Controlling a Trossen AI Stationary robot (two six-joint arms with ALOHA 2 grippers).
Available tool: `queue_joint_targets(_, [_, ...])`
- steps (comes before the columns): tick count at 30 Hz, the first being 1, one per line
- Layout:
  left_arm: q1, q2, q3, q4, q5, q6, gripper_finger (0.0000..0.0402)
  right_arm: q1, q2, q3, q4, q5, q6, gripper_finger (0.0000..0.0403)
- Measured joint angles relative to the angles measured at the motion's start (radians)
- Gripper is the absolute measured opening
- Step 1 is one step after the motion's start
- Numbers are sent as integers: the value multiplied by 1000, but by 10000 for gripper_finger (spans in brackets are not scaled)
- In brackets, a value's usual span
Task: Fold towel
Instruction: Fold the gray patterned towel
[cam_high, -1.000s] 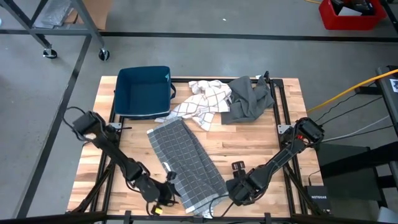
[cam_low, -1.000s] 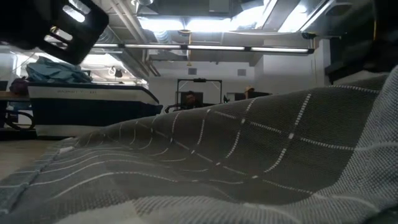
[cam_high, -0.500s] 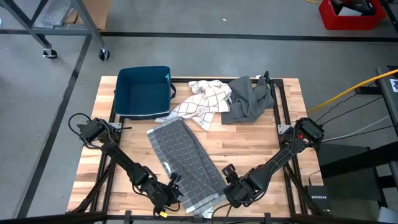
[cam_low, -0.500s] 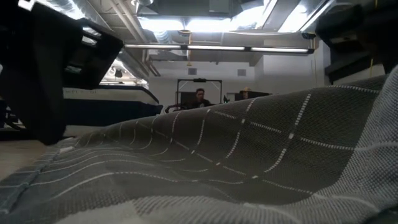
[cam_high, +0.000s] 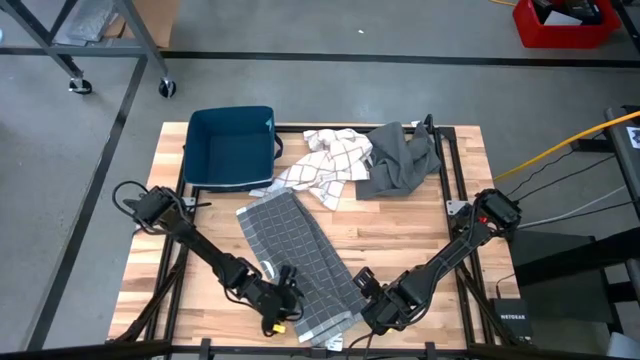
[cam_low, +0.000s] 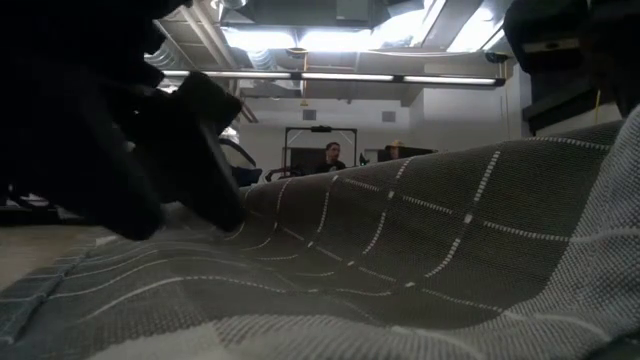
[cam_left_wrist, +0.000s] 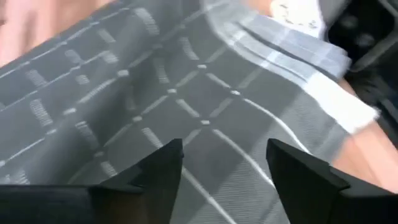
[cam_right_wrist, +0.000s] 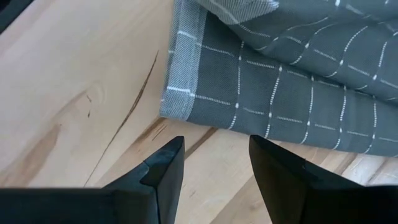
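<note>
Left end effector (cam_left_wrist: 221, 165) spread over towel (cam_high: 300, 260); right end effector (cam_right_wrist: 211, 163) beside corner.

text: NETGEAR | labels/brands/nos.: NETGEAR | small box (cam_high: 511, 316) at table's right edge: lettering reads NETGEAR

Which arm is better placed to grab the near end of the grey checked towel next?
Left, probably. The left tool is open directly over the grey checked towel, fabric between its fingers in its wrist view. The right tool, also open, sits just off the towel's corner, over bare table.
</note>
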Motion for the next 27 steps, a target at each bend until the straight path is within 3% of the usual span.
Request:
queue_joint_targets(4, [-20, 0, 0, 40, 75, 83, 243, 0, 0, 0, 1, 9, -67, 184])
queue_joint_targets(9, [-31, 0, 0, 28, 71, 174, 245, 0, 7, 0, 20, 26, -163, 184])
queue_joint_targets(15, [-4, 18, 0, 31, 46, 200, 246, 0, 40, 0, 106, 64, -182, 184])
queue_joint_targets(27, [4, 61, 1, 46, 79, 187, 246, 0, 62, -1, 69, 63, -181, 184])
